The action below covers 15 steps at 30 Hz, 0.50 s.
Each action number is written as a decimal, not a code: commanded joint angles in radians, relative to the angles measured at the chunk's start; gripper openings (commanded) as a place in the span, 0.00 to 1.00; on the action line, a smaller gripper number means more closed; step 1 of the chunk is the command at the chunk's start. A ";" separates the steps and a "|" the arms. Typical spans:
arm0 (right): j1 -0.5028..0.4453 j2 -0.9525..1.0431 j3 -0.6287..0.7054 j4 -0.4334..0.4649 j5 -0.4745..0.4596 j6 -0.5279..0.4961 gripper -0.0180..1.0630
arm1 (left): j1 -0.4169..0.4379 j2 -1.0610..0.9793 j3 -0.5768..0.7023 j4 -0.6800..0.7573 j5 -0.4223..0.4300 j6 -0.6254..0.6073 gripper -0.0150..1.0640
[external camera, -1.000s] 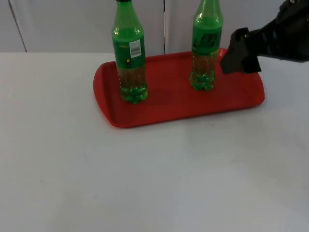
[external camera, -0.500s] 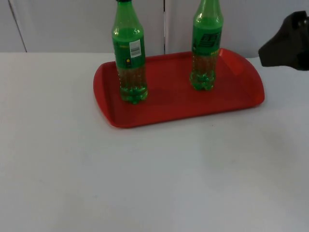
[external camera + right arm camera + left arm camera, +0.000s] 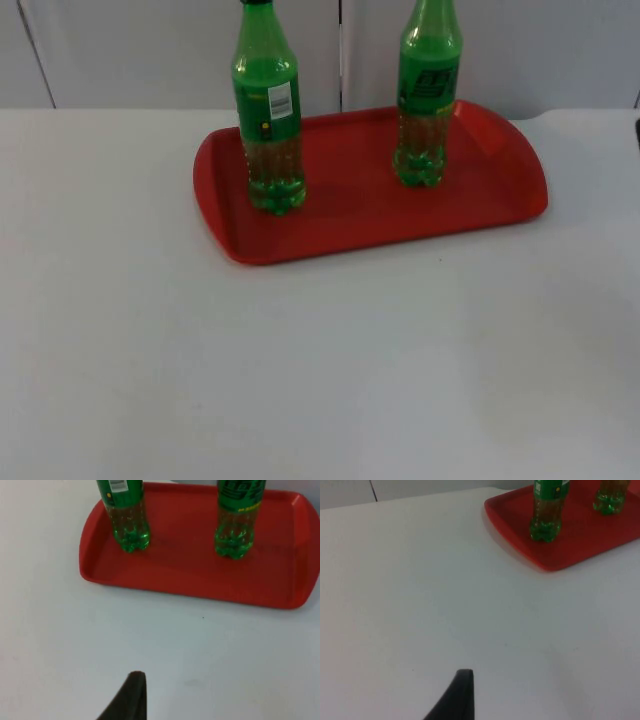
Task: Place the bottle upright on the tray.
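Note:
Two green bottles stand upright on the red tray (image 3: 350, 215) at the back of the table: one with a white label (image 3: 268, 120) on its left part, the other (image 3: 428, 100) right of the middle. Nothing touches either bottle. My right gripper (image 3: 127, 700) hovers over the white table in front of the tray (image 3: 190, 575), well short of both bottles (image 3: 126, 515) (image 3: 236, 520). My left gripper (image 3: 457, 700) waits above bare table far to the left of the tray (image 3: 570, 545), where the labelled bottle (image 3: 547, 510) is the nearer one.
The white table (image 3: 300, 380) stretches wide in front of the tray and to both sides of it. A grey partition wall (image 3: 150, 50) rises right behind the tray.
The right arm has pulled away to the right from beside the right bottle and left the top view. Both bottles and the tray have stayed in place.

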 commanded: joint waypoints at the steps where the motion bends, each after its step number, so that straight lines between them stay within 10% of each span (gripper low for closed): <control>1: 0.002 -0.063 0.025 0.003 0.026 -0.010 0.99 | 0.000 -0.003 0.005 0.001 -0.011 -0.005 0.99; 15: 0.002 -0.429 0.031 0.004 0.250 -0.010 0.99 | 0.000 -0.003 0.005 0.001 -0.011 -0.005 0.99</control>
